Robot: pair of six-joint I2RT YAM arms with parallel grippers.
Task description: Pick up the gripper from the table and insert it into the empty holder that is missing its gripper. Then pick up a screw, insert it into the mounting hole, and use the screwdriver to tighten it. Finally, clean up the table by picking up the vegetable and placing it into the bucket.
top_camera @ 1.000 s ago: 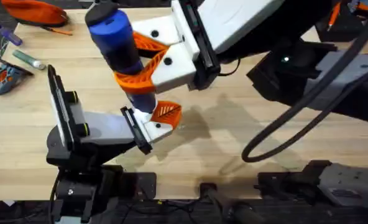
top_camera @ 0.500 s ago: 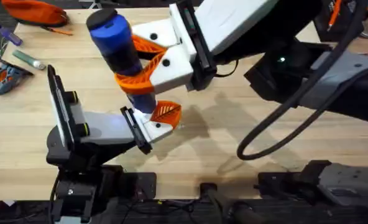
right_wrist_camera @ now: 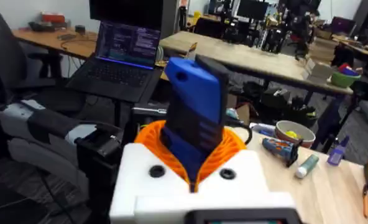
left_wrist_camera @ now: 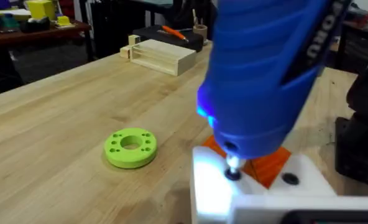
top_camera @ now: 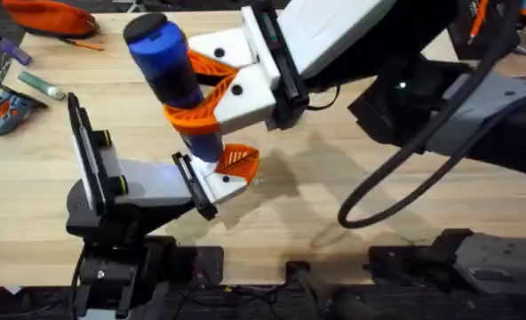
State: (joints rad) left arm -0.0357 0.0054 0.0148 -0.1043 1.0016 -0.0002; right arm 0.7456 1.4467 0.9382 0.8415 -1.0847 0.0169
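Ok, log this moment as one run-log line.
step: tightening screw | right hand: shut on screwdriver | bit: at holder mounting hole | gripper: seated in holder | green disc: on table

Hidden or cut off, for your check:
- Screwdriver (top_camera: pixel 172 76): your right gripper (top_camera: pixel 211 86) covers its mid-body overhead; the top runs off the left wrist picture.
- Bit tip: lost in glare at the holder (left_wrist_camera: pixel 258 190).
- Orange gripper (top_camera: pixel 236 160): partly behind the screwdriver.
- Screw: too small to tell.
- Bucket (right_wrist_camera: pixel 294 133): cut off overhead, contents blurred.
- Left gripper: fingers unclear.
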